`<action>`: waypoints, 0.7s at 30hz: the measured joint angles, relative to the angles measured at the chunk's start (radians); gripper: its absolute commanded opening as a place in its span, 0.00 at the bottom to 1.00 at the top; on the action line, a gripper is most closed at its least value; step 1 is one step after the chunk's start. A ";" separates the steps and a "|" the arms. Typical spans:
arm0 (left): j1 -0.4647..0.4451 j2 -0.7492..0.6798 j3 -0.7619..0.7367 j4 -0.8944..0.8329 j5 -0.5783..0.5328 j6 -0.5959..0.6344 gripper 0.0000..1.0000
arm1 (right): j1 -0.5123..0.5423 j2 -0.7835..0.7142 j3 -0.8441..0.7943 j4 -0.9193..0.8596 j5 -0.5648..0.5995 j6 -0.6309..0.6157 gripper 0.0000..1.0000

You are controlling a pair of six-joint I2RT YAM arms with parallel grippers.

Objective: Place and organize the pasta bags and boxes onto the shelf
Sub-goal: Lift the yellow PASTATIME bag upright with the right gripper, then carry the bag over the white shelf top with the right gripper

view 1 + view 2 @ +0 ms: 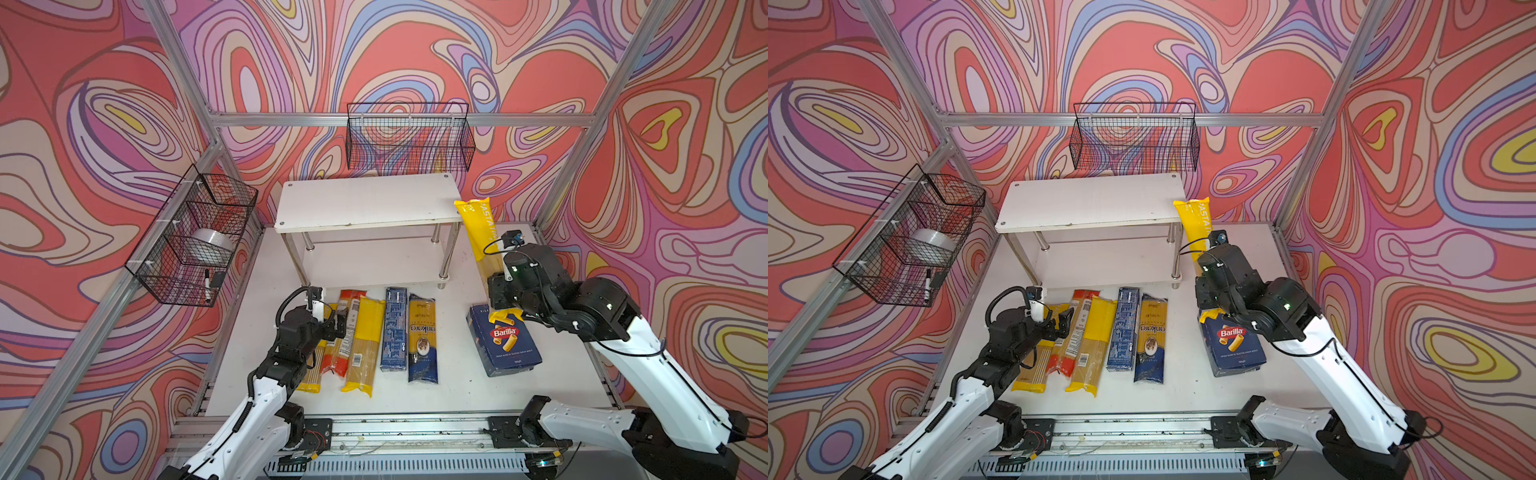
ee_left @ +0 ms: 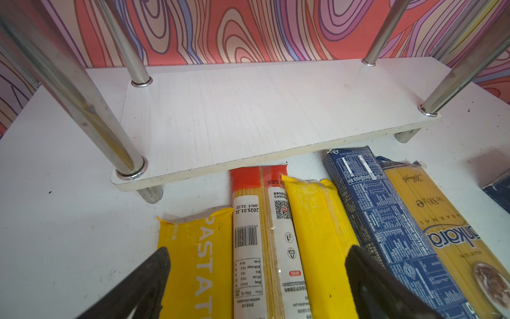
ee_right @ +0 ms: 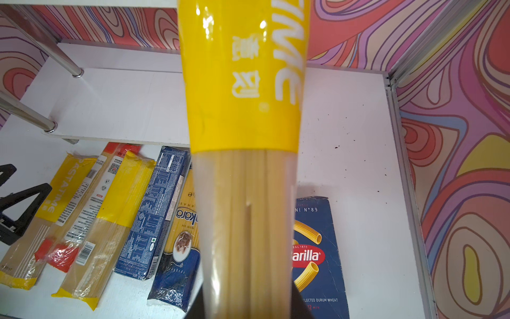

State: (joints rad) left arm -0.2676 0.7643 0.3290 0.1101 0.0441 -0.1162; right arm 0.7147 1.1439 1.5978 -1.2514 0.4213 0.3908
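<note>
Gripping a yellow spaghetti packet [image 1: 478, 226], my right tool [image 1: 498, 293] held it tilted aloft at three o'clock of the shelf [image 1: 365, 199]. Next, I judged, it needed levelling onto a tier. My left tool [image 2: 256, 252] gaped wide over the other packets [image 1: 365, 340] on the bench [image 1: 457, 374].

White two-tier chrome-legged shelf [image 1: 365, 203]: white tabletop [image 1: 457, 390], 12 o'clock. Row at its 6 o'clock, running 9 to 3: yellow-and-clear spaghetti packet [image 1: 1030, 374], red-ended clear packet [image 1: 1077, 332], second yellow-and-clear packet [image 1: 365, 345], narrow dark blue cardboard box [image 1: 395, 332], blue-and-gold "ankara" packet [image 1: 422, 340]. Wide dark blue Barilla box [image 1: 505, 345]: row's 3 o'clock, apart. Third yellow-and-clear packet [image 1: 476, 224]: upright, raised, beside shelf's 3 o'clock end.
</note>
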 measured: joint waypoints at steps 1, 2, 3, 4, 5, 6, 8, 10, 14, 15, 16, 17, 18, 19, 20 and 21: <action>0.000 -0.002 0.000 0.000 0.000 0.000 1.00 | 0.000 0.008 0.009 -0.002 -0.002 -0.005 0.00; 0.000 -0.004 0.000 0.000 0.000 0.000 1.00 | 0.000 0.011 0.014 -0.005 -0.003 -0.007 0.00; 0.000 -0.006 0.000 0.000 0.000 0.000 1.00 | 0.000 0.019 0.026 -0.012 -0.004 -0.010 0.00; 0.000 -0.009 0.000 0.000 0.000 0.000 1.00 | 0.000 0.028 0.040 -0.022 -0.005 -0.012 0.00; 0.000 -0.010 0.000 0.000 0.000 0.000 1.00 | 0.000 0.040 0.059 -0.035 -0.005 -0.014 0.00; 0.000 -0.010 0.000 0.001 0.000 0.000 1.00 | 0.000 0.054 0.082 -0.047 -0.006 -0.017 0.00; 0.000 -0.010 0.000 0.001 0.000 0.000 1.00 | -0.001 0.088 0.134 -0.063 -0.008 -0.026 0.00; 0.000 -0.010 0.000 0.001 0.000 0.000 1.00 | -0.002 0.127 0.193 -0.077 -0.014 -0.035 0.00; 0.000 -0.010 0.000 0.002 0.000 0.000 1.00 | -0.008 0.209 0.316 -0.092 -0.035 -0.060 0.00; 0.000 -0.010 0.000 0.002 0.000 0.000 1.00 | -0.010 0.229 0.346 -0.095 -0.041 -0.067 0.00; 0.000 -0.011 0.000 0.002 0.000 0.000 1.00 | -0.013 0.247 0.373 -0.101 -0.046 -0.073 0.00; 0.000 -0.011 0.000 0.002 0.001 0.000 1.00 | -0.016 0.268 0.406 -0.112 -0.050 -0.080 0.00; 0.000 -0.013 0.000 0.002 0.001 0.000 1.00 | -0.020 0.284 0.430 -0.115 -0.051 -0.088 0.00; 0.000 -0.015 0.000 0.002 0.001 0.000 1.00 | -0.023 0.296 0.447 -0.114 -0.053 -0.094 0.00; 0.000 -0.018 0.000 0.002 0.001 0.000 1.00 | -0.028 0.304 0.456 -0.111 -0.055 -0.100 0.00; 0.000 -0.024 0.000 0.002 0.000 0.000 1.00 | -0.035 0.308 0.459 -0.109 -0.060 -0.106 0.00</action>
State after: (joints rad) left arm -0.2676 0.7406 0.3290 0.1120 0.0444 -0.1158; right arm 0.6796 1.4517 2.0567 -1.3602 0.3611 0.2852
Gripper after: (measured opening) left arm 0.999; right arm 0.251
